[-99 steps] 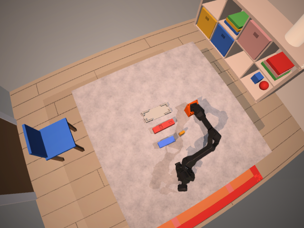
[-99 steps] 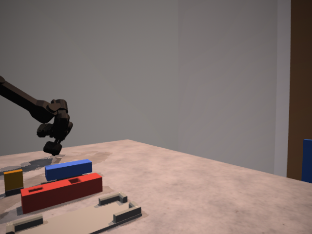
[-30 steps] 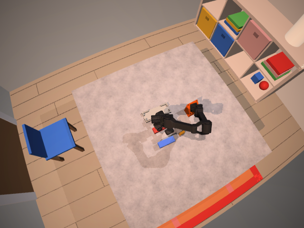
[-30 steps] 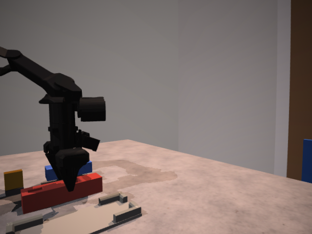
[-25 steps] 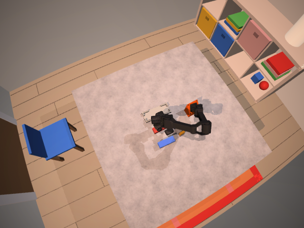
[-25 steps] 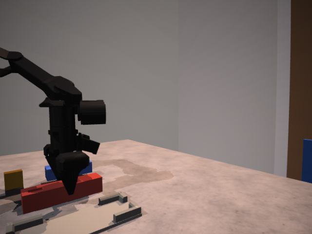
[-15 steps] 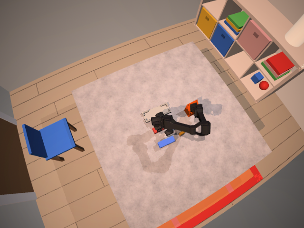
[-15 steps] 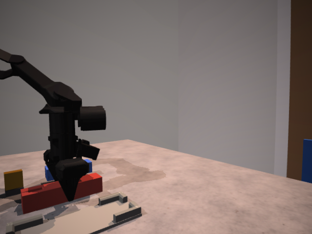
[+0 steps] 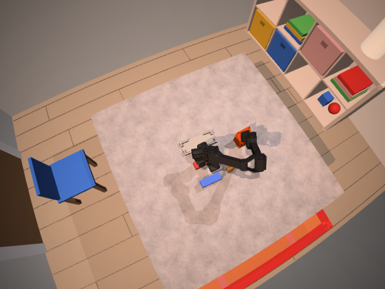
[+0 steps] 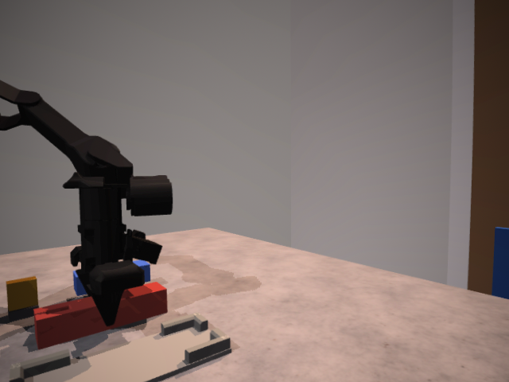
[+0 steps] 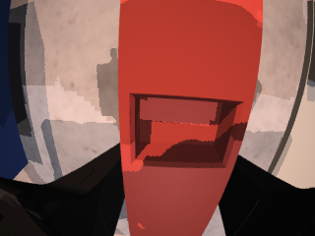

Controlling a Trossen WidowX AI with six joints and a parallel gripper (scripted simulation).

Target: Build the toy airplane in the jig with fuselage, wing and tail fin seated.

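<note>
The red fuselage (image 9: 196, 165) (image 10: 143, 300) (image 11: 187, 49) lies on the mat beside the cradle, its sockets facing up. My gripper (image 10: 102, 309) (image 11: 172, 147) points down with a finger against each side of the fuselage and is shut on it. The wrist view shows the larger socket just ahead of the fingers; the tail socket is hidden there. The pale cradle (image 9: 198, 141) (image 10: 135, 357) (image 11: 301, 157) holds no part that I can see. The blue wing (image 9: 210, 179) (image 10: 144, 270) (image 11: 10, 74) lies on the fuselage's other side. The orange-yellow tail fin (image 9: 230, 169) (image 10: 22, 294) stands near the fuselage's tail end.
The arm's orange base (image 9: 239, 138) stands right of the cradle in the top view. The cradle's raised corner walls (image 10: 207, 349) stand close to the fuselage. A blue chair (image 9: 73, 174) and a shelf unit (image 9: 303, 80) are well away from the parts.
</note>
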